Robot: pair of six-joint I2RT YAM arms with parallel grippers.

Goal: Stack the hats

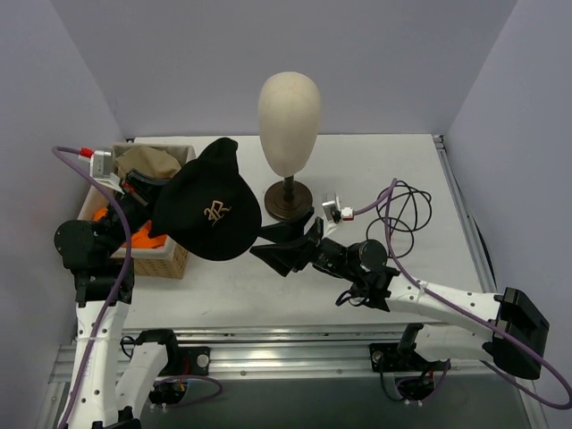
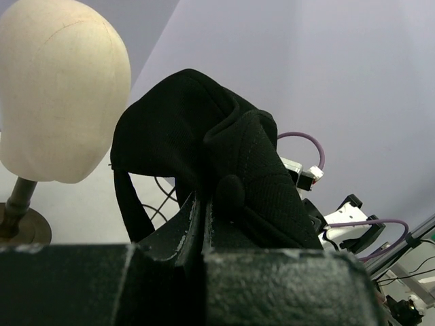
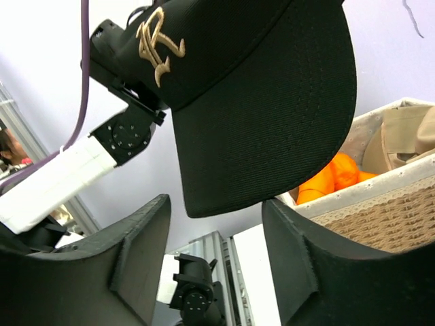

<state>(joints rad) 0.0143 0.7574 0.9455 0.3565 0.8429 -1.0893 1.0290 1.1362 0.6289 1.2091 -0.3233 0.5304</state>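
Hanging aloft, one black cap; in the basket, one tan cap, one orange hat

Top view: soft, even overhead light, no hard shadows on the white table; the cream egg-shaped head form is bright but not clipped. The black fabric cap with gold "R" crushes to flat black (weave shows only in the wrist views). Near the lens, the left gripper is blurred and underlit. Right wrist view is backlit.
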